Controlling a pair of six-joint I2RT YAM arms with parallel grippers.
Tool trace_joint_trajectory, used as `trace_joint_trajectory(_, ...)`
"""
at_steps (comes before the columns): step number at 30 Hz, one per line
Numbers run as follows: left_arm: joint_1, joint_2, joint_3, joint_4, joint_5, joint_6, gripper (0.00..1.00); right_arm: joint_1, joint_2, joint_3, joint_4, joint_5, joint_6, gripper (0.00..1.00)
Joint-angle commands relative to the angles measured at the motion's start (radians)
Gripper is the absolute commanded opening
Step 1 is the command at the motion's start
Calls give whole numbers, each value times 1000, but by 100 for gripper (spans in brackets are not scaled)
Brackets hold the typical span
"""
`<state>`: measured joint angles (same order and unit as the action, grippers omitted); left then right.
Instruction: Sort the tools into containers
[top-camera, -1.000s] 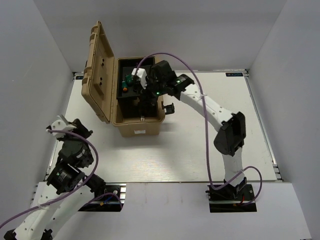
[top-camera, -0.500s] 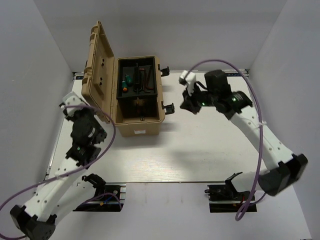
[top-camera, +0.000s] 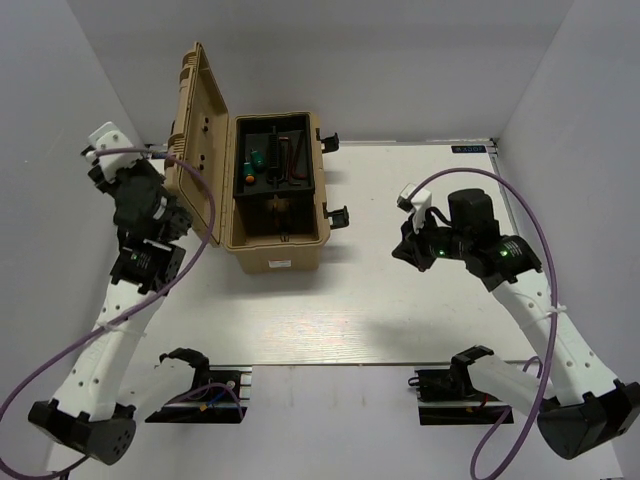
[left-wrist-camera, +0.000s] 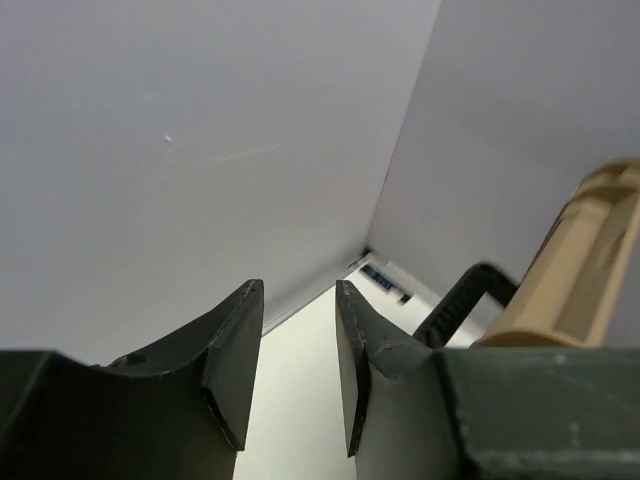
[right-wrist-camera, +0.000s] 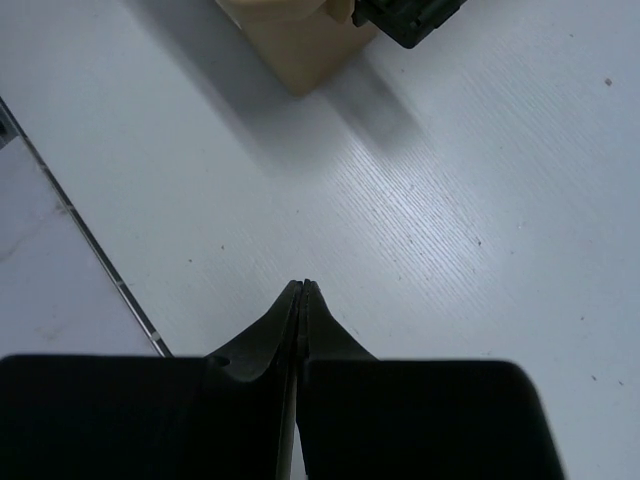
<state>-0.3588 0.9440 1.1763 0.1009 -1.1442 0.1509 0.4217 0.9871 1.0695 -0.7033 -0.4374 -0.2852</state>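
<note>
Overhead, the left gripper (left-wrist-camera: 298, 290), fingers spread around nothing, hangs at the toolbox's (top-camera: 275, 250) nine o'clock; the right gripper (right-wrist-camera: 303, 287), pressed together and empty, hangs at its four o'clock.

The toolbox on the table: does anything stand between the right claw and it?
Nothing visible does. Only bare table lies between the shut right gripper and the right side of the toolbox, where black latches stick out. The lid stands open on the box's other side.
</note>
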Motion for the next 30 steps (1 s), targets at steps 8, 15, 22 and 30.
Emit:
trace_joint_trajectory(8,152,135,92,-475,547,-284,44,-46,-74,-39,15,-52,50,0)
trace_joint_trajectory(15,182,53,104,-541,826,-304,44,-72,-76,-54,42,-81,72,0)
trace_joint_trajectory(22,182,70,151,-621,1190,-341,44,-95,-68,-65,73,-110,110,0)
trace_joint_trajectory(30,192,255,97,-564,1653,-392,46,-126,-93,-74,80,-118,132,0)
